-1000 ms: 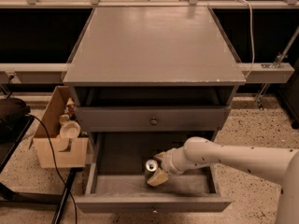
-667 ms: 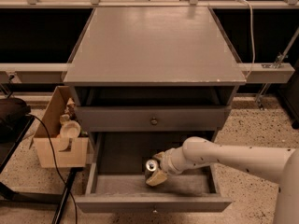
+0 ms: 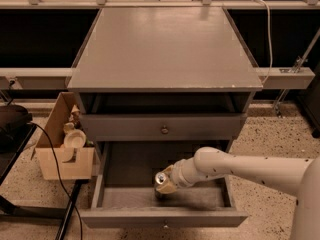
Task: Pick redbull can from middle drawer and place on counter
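Note:
The middle drawer [image 3: 200,198] is pulled open below the grey counter [image 3: 165,49]. The redbull can [image 3: 160,179] stands upright on the drawer floor near its middle, its shiny lid showing. My white arm reaches in from the right, and my gripper [image 3: 165,183] is down inside the drawer with its tan fingers [image 3: 168,186] against the can's right side. The can's lower body is hidden behind the fingers and in shadow.
The closed top drawer front with a round knob [image 3: 164,130] sits above the open drawer. A cardboard box [image 3: 62,151] with paper cups stands at the left of the cabinet. A black cable [image 3: 55,169] runs across the speckled floor at left.
My arm and gripper have shifted slightly to the left at the can. The can stays in the same spot on the drawer floor.

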`<state>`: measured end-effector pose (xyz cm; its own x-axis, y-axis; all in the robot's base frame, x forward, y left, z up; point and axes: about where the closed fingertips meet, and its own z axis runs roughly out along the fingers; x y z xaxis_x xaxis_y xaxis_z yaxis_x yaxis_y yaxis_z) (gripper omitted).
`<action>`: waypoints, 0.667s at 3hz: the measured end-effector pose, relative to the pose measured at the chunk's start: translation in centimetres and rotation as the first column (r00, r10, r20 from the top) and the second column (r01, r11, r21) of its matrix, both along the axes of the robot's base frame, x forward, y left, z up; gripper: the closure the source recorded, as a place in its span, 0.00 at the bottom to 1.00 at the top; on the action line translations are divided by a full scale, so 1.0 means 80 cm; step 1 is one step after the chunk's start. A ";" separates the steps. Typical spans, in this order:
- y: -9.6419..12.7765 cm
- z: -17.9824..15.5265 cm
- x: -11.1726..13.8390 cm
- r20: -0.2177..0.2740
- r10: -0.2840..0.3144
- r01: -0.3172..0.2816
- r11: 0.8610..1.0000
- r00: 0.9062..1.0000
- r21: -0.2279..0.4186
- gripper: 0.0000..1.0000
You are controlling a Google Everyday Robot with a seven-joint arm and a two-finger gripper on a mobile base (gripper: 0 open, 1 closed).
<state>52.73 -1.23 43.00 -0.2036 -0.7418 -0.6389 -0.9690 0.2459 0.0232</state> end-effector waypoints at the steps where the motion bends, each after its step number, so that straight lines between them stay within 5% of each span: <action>1: 0.000 0.000 0.000 0.000 0.000 0.000 1.000 1.000 0.000 0.99; 2: 0.001 0.005 0.000 0.000 0.010 -0.010 1.000 1.000 -0.006 1.00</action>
<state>52.73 -1.14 43.39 -0.1961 -0.7479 -0.6341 -0.9715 0.2362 0.0218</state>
